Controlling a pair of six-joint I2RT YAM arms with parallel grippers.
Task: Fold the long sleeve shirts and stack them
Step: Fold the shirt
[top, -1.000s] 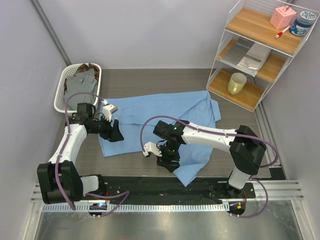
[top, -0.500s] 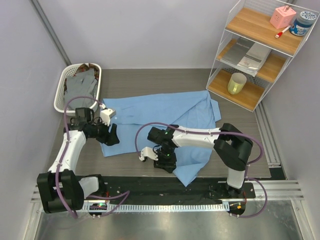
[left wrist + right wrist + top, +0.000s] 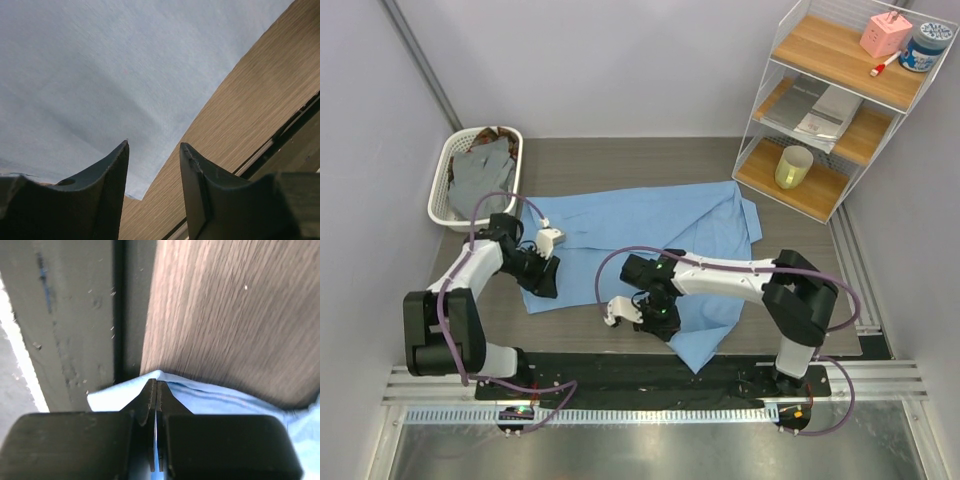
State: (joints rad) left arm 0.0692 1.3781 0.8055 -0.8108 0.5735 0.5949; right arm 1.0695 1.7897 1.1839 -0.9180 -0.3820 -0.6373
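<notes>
— Wood-grain counter [image 3: 620,160], pale walls all round. What's lying on it?
— 1 blue shirt [image 3: 650,220], spread flat across the middle. Its right end is bunched into folds, and a tail of cloth reaches the dark strip [image 3: 620,370] along the near edge.
— And the other shirts?
— Back left, in a white basket [image 3: 442,175]. A grey shirt [image 3: 485,170] lies on top, and a bit of brown shirt [image 3: 490,133] shows at the far rim.
— Where's the left hand [image 3: 152,145]?
— Down low at the near left corner of the blue shirt. Its 2 fingers stand apart with nothing between them. From its own camera I see the shirt's edge and bare counter through the gap.
— The right hand [image 3: 156,382]?
— At the shirt's near edge, toward the middle. Its fingers are pressed together on a thin fold of blue cloth, which rises to a small peak at the tips. Beyond that fold lie the dark strip and the counter.
— Anything else about?
— A wire rack [image 3: 820,45] with 3 wooden shelves stands at the back right, near the shirt's bunched end, with a yellow cup [image 3: 793,167] on the lowest shelf.
</notes>
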